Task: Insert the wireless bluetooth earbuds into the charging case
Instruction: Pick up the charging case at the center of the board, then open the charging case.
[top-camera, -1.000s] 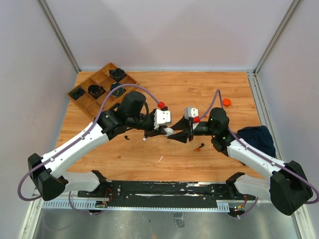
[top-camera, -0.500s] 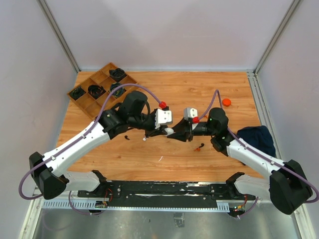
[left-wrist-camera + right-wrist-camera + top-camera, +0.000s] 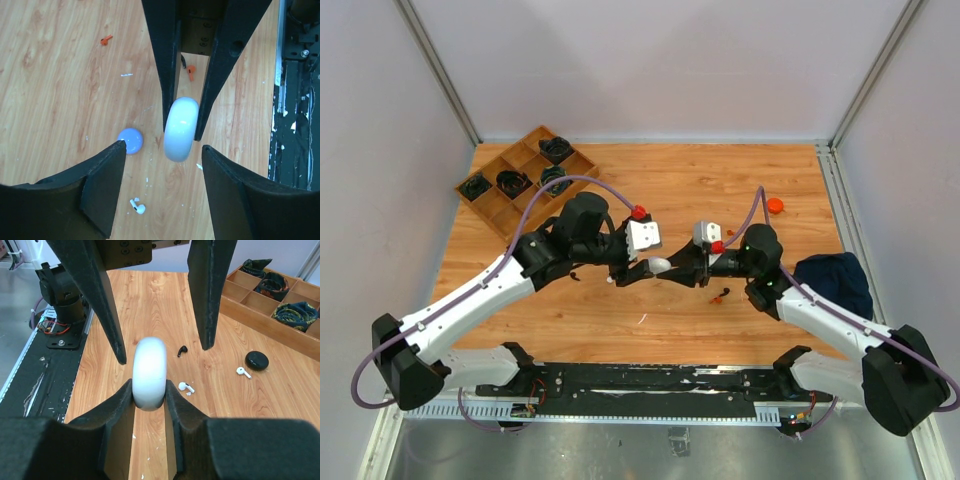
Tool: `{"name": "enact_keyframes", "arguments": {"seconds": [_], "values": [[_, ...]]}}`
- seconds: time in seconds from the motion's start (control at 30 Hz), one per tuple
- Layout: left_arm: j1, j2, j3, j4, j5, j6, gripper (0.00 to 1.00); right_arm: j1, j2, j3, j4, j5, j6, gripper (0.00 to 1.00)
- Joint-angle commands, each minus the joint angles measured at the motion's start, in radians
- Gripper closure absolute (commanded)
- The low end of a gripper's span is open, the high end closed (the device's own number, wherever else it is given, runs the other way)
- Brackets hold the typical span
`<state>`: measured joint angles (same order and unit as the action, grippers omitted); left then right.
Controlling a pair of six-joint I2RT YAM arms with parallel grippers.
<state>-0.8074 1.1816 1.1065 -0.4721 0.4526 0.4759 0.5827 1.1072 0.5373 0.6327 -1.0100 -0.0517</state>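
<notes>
A white round charging case (image 3: pixel 149 372) hangs on edge above the wooden table, with my right gripper (image 3: pixel 149 385) shut on it. My left gripper (image 3: pixel 162 148) faces it and stands open, its fingers apart on either side of the case (image 3: pixel 181 129) without touching. From above the two grippers meet at the table's middle around the case (image 3: pixel 660 265). Earbuds lie loose on the wood: a white one (image 3: pixel 137 206), another white one (image 3: pixel 243 372), two black ones (image 3: pixel 182 350) and two orange ones (image 3: pixel 191 73) (image 3: pixel 105 40).
A pale blue round case (image 3: pixel 130 140) lies below the grippers. A black round case (image 3: pixel 257 360) sits near the wooden compartment tray (image 3: pixel 525 170) of coiled cables at the back left. An orange case (image 3: pixel 775 205) and a dark blue cloth (image 3: pixel 835 280) are on the right.
My left gripper has opened and let go of the white case, which now stays in the right gripper alone. Both arms barely moved.
</notes>
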Motion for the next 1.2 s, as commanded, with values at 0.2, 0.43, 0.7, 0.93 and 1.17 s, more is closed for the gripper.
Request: {"name": "enact_keyframes", "arguments": {"seconds": [0.2, 0.43, 0.7, 0.93, 1.17], "values": [[-0.004, -0.053, -0.058, 0.156, -0.034, -0.059, 0.3, 0.008, -0.015, -0.073, 0.254, 0.052, 0.098, 0.95], [-0.003, -0.026, -0.055, 0.178, -0.03, -0.074, 0.29, 0.008, -0.013, -0.08, 0.267, 0.052, 0.103, 0.95], [0.025, -0.042, -0.055, 0.205, -0.047, -0.101, 0.29, 0.009, -0.021, -0.082, 0.271, 0.045, 0.109, 0.95], [0.047, -0.063, -0.055, 0.224, -0.056, -0.114, 0.29, 0.009, -0.019, -0.088, 0.267, 0.044, 0.106, 0.96], [0.059, -0.083, -0.059, 0.244, -0.073, -0.124, 0.29, 0.008, -0.014, -0.088, 0.261, 0.037, 0.104, 0.96]]}}
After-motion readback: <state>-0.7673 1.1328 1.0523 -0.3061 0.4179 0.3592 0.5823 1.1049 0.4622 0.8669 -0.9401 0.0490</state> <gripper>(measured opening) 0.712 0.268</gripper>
